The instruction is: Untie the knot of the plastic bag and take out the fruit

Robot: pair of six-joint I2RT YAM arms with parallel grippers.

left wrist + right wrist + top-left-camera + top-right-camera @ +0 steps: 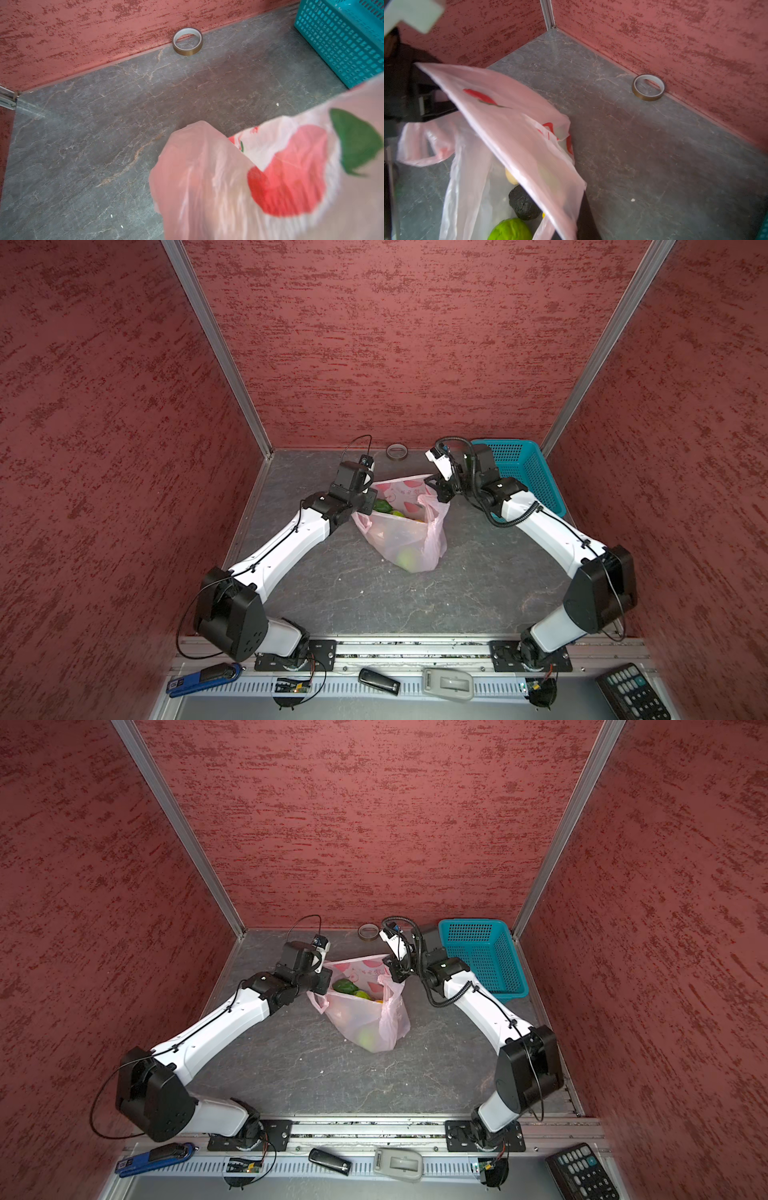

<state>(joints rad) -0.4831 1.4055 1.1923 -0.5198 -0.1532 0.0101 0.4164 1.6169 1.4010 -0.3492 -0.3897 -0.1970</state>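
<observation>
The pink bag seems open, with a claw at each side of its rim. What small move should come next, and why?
Probably ease the left gripper and right gripper slightly apart to widen the mouth. Both are shut on the rim of the plastic bag, and the fruit lies inside, partly covered by loose plastic.

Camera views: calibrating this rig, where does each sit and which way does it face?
Top views: high at the front, looking down toward the back wall; both arms, plastic bag.
Left wrist: faces the back wall past the bag; tape roll; no arm shows.
Right wrist: faces the back-left corner; its dark finger, the left arm.
Shared: all show the bag and tape roll.
</observation>
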